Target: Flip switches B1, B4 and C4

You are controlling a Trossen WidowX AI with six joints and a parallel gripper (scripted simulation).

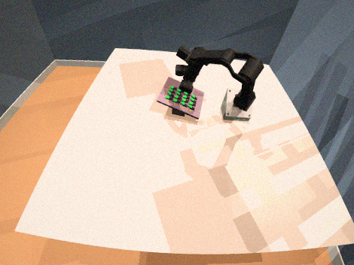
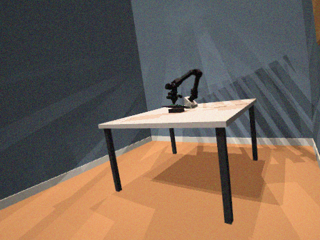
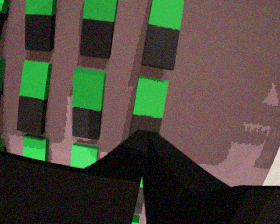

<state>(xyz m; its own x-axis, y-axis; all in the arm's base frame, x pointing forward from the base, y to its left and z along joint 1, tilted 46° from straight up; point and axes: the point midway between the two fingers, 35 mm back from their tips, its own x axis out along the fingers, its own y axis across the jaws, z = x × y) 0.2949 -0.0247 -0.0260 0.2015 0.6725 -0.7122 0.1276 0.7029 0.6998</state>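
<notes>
Switch panel point(image 1: 162, 98) point(image 2: 165, 106), beneath the end effector point(image 1: 185, 91) point(image 2: 174, 103) point(image 3: 145, 140); its fingers are pressed together, tips over the near, black end of a rightmost-column switch point(image 3: 150, 97). Panel lettering: too small or hidden to read. Tabletop point(image 1: 113, 162) point(image 2: 163, 123): below both.

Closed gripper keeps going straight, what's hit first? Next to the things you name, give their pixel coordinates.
Probably the black end of the right-column switch point(image 3: 150, 98) at the tips of the gripper point(image 1: 185, 89) point(image 2: 174, 103) point(image 3: 145, 140); depth unclear, maybe already touching.
</notes>
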